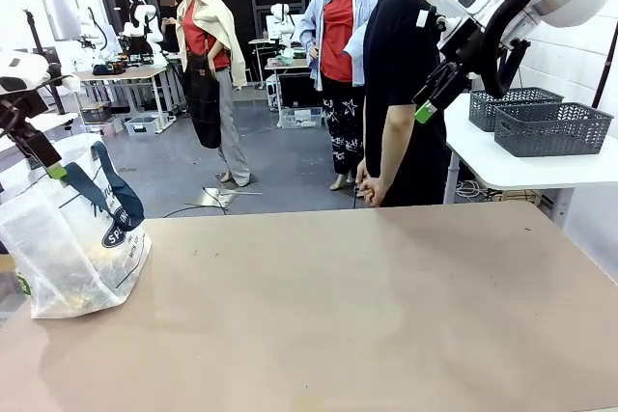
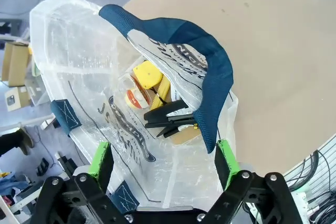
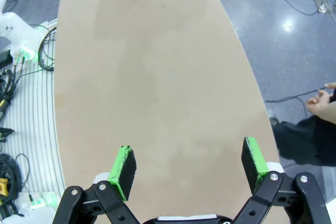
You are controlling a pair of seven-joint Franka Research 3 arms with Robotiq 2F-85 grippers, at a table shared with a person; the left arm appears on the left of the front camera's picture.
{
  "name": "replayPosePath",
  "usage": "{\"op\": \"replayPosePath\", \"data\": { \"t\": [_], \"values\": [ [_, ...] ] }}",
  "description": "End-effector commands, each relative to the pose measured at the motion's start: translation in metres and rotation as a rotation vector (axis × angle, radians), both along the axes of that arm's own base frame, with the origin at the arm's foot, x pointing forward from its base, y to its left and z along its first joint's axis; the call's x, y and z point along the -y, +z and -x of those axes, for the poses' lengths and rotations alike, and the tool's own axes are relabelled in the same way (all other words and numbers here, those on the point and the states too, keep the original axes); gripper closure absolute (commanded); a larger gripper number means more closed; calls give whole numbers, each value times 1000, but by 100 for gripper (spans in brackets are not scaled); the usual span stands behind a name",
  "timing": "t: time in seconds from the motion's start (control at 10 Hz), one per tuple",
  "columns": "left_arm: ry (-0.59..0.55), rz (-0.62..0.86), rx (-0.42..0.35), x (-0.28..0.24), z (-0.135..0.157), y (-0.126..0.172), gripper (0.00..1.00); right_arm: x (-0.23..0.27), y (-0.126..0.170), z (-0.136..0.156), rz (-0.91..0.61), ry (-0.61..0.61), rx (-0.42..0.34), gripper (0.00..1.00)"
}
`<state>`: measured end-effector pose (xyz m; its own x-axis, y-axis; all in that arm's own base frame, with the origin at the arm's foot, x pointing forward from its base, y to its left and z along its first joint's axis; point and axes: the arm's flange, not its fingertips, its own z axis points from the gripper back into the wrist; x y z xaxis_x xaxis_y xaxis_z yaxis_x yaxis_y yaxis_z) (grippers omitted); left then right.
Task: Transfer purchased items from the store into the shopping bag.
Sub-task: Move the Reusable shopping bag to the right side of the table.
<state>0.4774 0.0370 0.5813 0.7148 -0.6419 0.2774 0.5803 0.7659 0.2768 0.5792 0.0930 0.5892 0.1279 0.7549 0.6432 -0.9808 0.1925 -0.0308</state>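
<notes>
My left gripper (image 2: 164, 163) hangs above the translucent clear plastic shopping bag (image 2: 105, 77) with navy strap handles, fingers (image 2: 100, 158) spread wide and holding nothing; the bag's open mouth lies between and just beyond them, and one navy handle (image 2: 210, 66) arches up close to my far-side finger without clearly touching it. Inside the bag I can see purchased items: a yellow rounded piece (image 2: 147, 74), a round clear-wrapped packet (image 2: 134, 95), a flat brown box corner (image 2: 184, 136) and a black clip-like thing (image 2: 168, 119); the plastic blurs the rest. In the front view the bag (image 1: 72, 238) sits at the left edge of the tan tabletop (image 1: 367, 306), partly overhanging that edge, with my left gripper (image 1: 53, 169) just above it. My right gripper (image 3: 189, 163) is raised high over the bare tabletop, fingers (image 3: 125, 165) wide apart and empty, with open room all around; in the front view it (image 1: 425, 108) hangs near a person in black standing at the far side, whose hand (image 3: 321, 100) shows beyond the tabletop's edge. Two dark grey lattice baskets (image 1: 550, 127) rest on a white side table at the far right, their contents hidden.
</notes>
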Motion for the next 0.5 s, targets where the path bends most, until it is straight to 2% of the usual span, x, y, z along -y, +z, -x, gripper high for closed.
{"op": "replayPosePath", "data": {
  "t": [0.0,0.1,0.4],
  "values": [
    [15,-27,-27,4,3,10,0,1,-3,4,21,6,1,0],
    [0,0,0,0,0,0,0,1,-3,4,21,6,1,0],
    [-1,-5,-7,1,1,3,0,1,-3,4,21,6,1,0]
  ]
}}
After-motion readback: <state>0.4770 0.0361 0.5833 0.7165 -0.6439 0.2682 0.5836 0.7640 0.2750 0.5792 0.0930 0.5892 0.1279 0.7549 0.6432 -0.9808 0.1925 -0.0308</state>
